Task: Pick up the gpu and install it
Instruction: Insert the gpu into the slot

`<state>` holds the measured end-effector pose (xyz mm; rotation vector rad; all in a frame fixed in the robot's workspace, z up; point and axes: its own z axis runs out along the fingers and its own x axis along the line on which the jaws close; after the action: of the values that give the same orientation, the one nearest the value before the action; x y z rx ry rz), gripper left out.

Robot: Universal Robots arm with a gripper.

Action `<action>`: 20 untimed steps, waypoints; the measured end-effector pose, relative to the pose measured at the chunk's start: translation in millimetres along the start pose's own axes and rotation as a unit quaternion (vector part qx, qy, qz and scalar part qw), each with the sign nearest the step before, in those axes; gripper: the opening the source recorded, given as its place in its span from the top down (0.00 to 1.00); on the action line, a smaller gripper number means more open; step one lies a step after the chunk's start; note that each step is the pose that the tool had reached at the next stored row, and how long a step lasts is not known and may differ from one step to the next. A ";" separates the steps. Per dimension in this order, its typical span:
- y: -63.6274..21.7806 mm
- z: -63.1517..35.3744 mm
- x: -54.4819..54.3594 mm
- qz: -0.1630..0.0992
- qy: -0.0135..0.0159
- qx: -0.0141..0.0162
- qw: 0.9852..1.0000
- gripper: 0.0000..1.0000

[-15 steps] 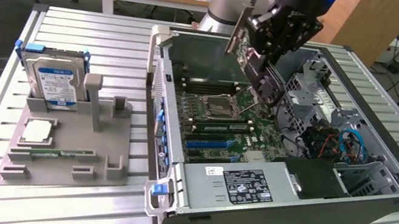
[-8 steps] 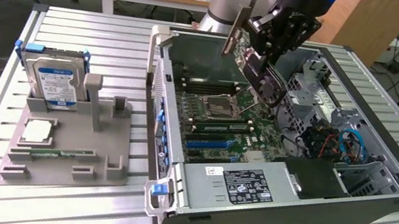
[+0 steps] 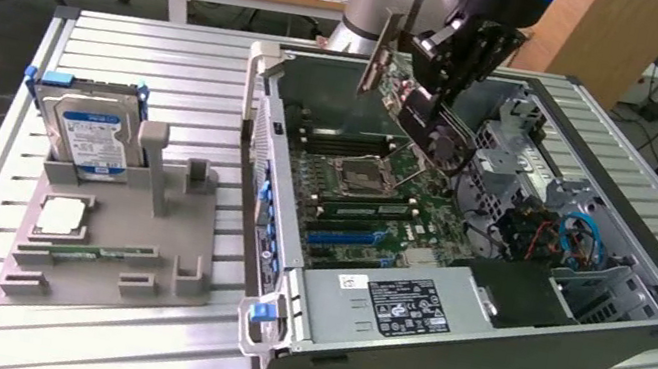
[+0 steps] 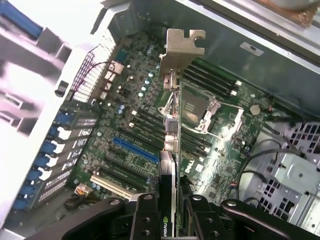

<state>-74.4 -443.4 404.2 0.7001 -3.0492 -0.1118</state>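
Note:
The gpu (image 3: 413, 108) is a thin dark card with a pale metal end bracket (image 3: 384, 52). It hangs tilted in the air above the back part of the open computer case (image 3: 315, 345), clear of the motherboard (image 3: 367, 201). My gripper (image 3: 444, 83) is shut on the card's end away from the bracket. In the wrist view the gpu (image 4: 172, 145) is seen edge-on, its bracket (image 4: 182, 47) pointing away from me. The black fingers (image 4: 145, 220) clamp it from both sides over the motherboard (image 4: 215, 150). A blue slot (image 4: 134, 149) lies on the board beside the card's line.
A grey holder tray (image 3: 106, 257) on the slatted table at the exterior view's left carries a silver blue-labelled hard drive (image 3: 94, 135), a green memory stick (image 3: 101, 253) and a pale square chip (image 3: 63, 217). The case's drive cages and blue cables (image 3: 577, 239) crowd its right side.

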 end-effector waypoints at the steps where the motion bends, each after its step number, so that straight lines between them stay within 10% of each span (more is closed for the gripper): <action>1: 0.0 0.1 0.0 -0.008 0.001 0.000 1.000 0.74; 11: 0.0 0.5 0.0 -0.087 0.007 0.000 0.996 0.74; 20: 0.0 0.6 0.0 -0.159 0.012 0.000 0.987 0.74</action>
<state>-74.4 -443.4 403.6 1.1730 -2.8882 -0.1046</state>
